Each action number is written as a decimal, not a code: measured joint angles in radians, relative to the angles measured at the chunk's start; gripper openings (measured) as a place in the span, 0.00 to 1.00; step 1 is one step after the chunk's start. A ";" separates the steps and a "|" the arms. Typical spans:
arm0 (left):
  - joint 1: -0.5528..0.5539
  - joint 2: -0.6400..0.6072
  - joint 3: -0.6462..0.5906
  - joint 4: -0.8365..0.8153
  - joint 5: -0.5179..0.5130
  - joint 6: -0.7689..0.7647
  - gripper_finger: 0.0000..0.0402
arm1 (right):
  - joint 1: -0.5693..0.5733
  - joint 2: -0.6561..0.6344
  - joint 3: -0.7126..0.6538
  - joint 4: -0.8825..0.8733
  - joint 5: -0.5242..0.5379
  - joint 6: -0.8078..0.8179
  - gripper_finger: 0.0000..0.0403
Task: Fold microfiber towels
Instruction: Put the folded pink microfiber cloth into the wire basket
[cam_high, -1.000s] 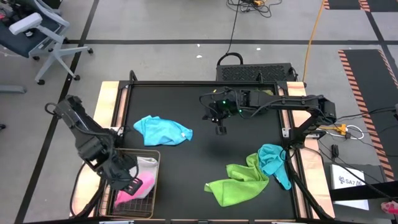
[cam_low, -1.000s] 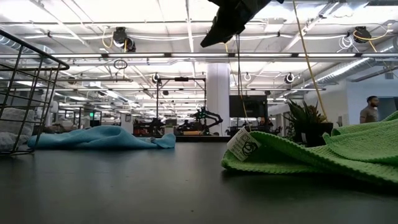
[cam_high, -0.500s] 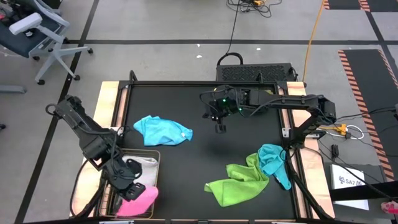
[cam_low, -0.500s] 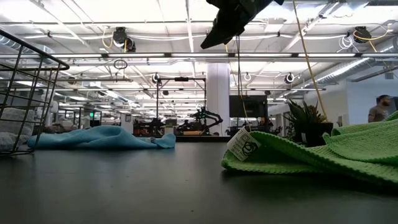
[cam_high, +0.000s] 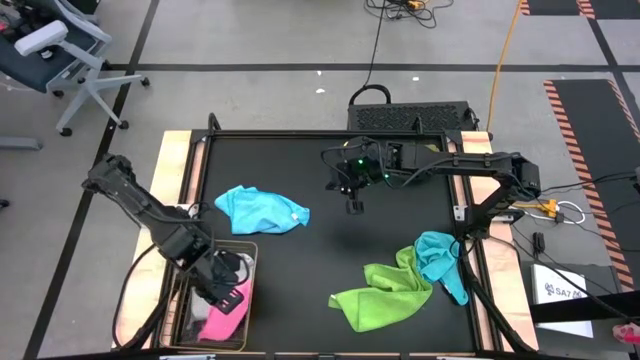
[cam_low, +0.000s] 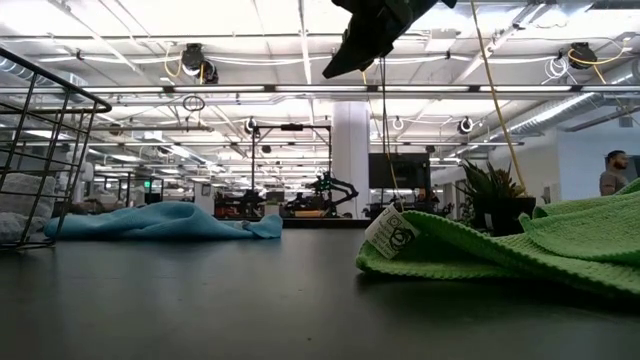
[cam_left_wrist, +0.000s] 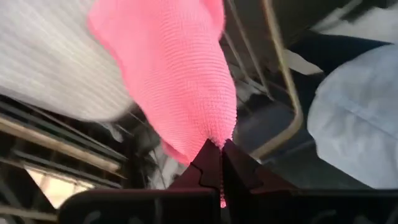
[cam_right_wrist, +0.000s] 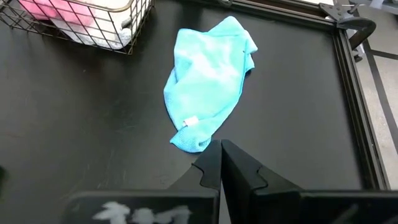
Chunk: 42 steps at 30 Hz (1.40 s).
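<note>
My left gripper (cam_high: 226, 287) is over the wire mesh basket (cam_high: 248, 250) at the table's near left, shut on a pink towel (cam_high: 228, 312). A pale grey-white towel (cam_high: 238, 262) lies in the basket beside it. A light blue towel (cam_high: 262, 209) lies crumpled on the table's left half. A lime green towel (cam_high: 380, 296) lies crumpled at the near right, and a teal towel (cam_high: 440, 262) lies partly on its right end. My right gripper (cam_high: 353, 206) hangs shut above the table's far middle, touching nothing. My left gripper pinches a bunched fold of the pink towel (cam_left_wrist: 214, 138) between its two fingertips (cam_left_wrist: 208, 163), coming at it slanting down from above. The towel hangs below the fingers over the basket. Whether its lower end rests in the basket, I cannot tell.
The basket's wire rim (cam_left_wrist: 281, 87) runs close beside the hanging towel. A potted plant (cam_low: 495, 205) stands behind the green towel (cam_low: 520, 250). Bare black tabletop (cam_high: 330, 260) lies between the light blue towel and the green one. A raised frame (cam_high: 300, 134) borders the table.
My left gripper has sunk toward the basket and shifted a little toward the table's right, rolling its wrist, still shut on the pink towel. The towel has swung along with it and now hangs over the basket's near part.
</note>
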<state>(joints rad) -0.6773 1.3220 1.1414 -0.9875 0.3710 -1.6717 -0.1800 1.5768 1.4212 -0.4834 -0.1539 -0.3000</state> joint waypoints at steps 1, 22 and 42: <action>0.001 0.000 -0.018 -0.014 -0.008 0.015 0.00 | 0.000 0.000 0.000 0.000 0.000 0.000 0.00; 0.107 0.000 -0.172 -0.447 -0.223 0.173 0.00 | -0.031 0.000 0.000 0.000 0.002 0.039 0.00; 0.153 0.000 -0.213 -0.348 -0.220 0.171 0.08 | -0.036 0.000 0.000 0.001 0.001 0.053 0.00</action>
<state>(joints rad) -0.5247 1.3220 0.9284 -1.3358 0.1511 -1.5011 -0.2157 1.5768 1.4212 -0.4824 -0.1533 -0.2474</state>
